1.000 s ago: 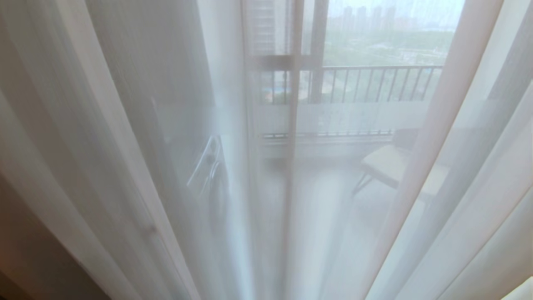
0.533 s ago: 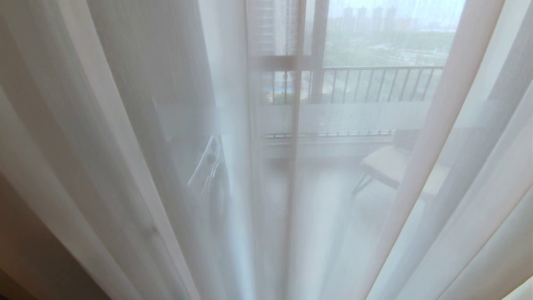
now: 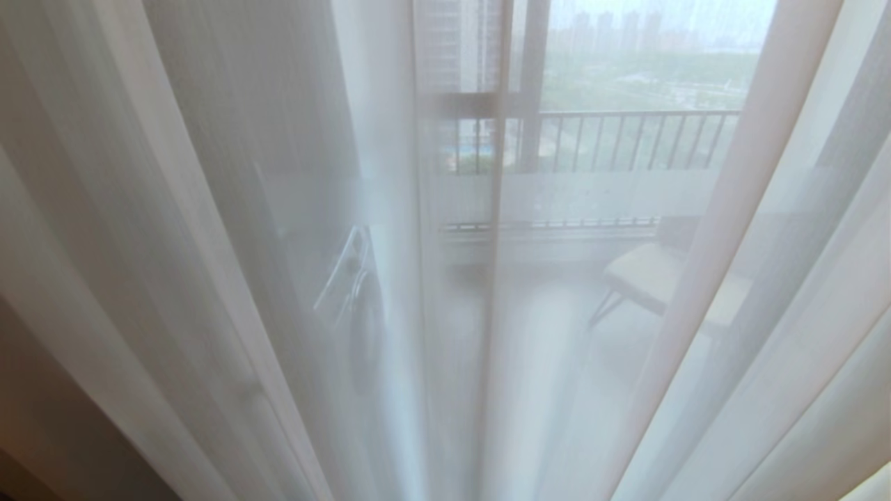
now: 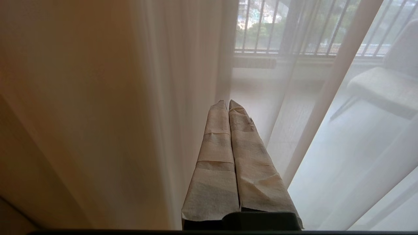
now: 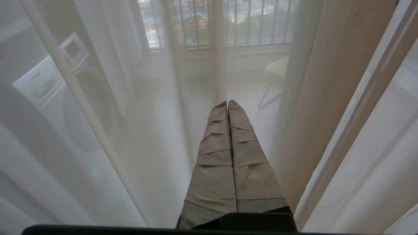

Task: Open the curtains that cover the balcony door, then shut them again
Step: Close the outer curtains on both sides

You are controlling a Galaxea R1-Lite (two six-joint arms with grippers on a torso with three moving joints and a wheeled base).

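You are facing drawn curtains [image 3: 209, 229]: thin white sheers hang across the whole head view, with the balcony door [image 3: 532, 83] and a railing [image 3: 626, 139] showing dimly through them. Neither arm appears in that view. The left gripper [image 4: 227, 101] has its taped jaws pressed together on nothing, with a sheer fold just ahead of the tips and heavier beige cloth off to one side. The right gripper [image 5: 227, 102] is likewise closed and empty, its jaws aimed at a narrow vertical fold straight ahead. The risk, as I judge it: closed jaws will only push slippery fabric, and thin sheer could snag on the tape or bunch up. Only the right wrist view shows a washing machine [image 5: 75, 85] beyond the jaws; a chair [image 4: 382, 88] shows plainest from the left wrist.
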